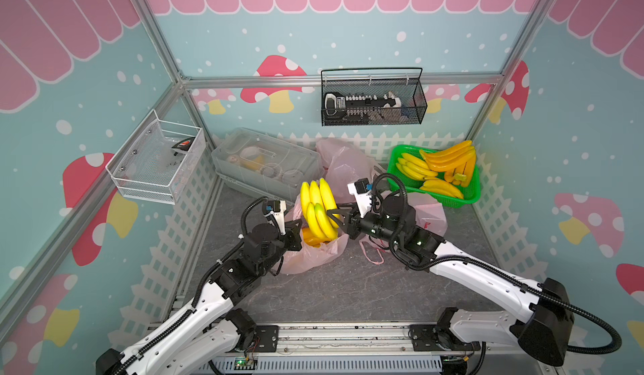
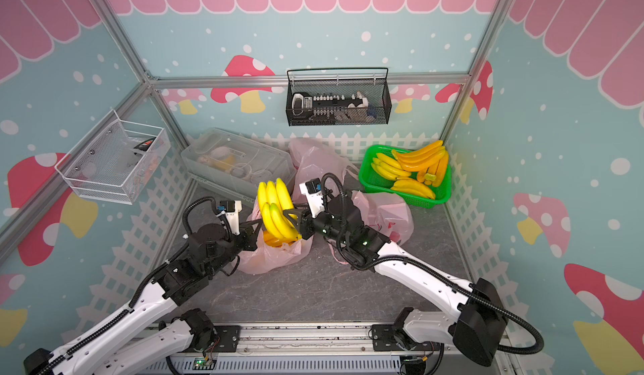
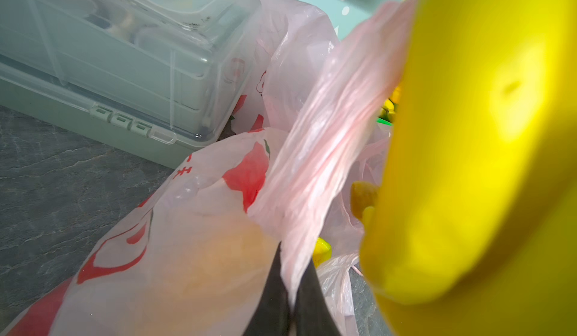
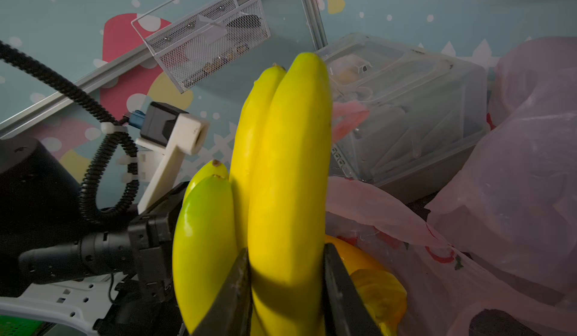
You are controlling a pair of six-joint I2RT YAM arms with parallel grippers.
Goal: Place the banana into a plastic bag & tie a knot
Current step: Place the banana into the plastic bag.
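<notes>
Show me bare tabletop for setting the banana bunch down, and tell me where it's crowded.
Bare: the grey tabletop between left arm and right arm, beyond the front rail. Crowded: the back, with clear box, pink bags and green basket.

Two tools at work: left tool [image 1: 297, 225], right tool [image 1: 332, 216]. One bunch of bananas [image 1: 319, 209] up in the air, five fruits showing from above. One orange bunch [image 1: 310, 240] down in a pink bag [image 1: 306, 258]. Pink bags, I make it three: that one, a back bag [image 1: 343, 167], a right-side bag [image 1: 432, 213]. One green basket [image 1: 470, 199], three loose bunches [image 1: 413, 167] in it as far as I can count. One clear lidded box [image 1: 265, 160]. Two wire baskets on the walls: white basket [image 1: 156, 162], black basket [image 1: 373, 103]
</notes>
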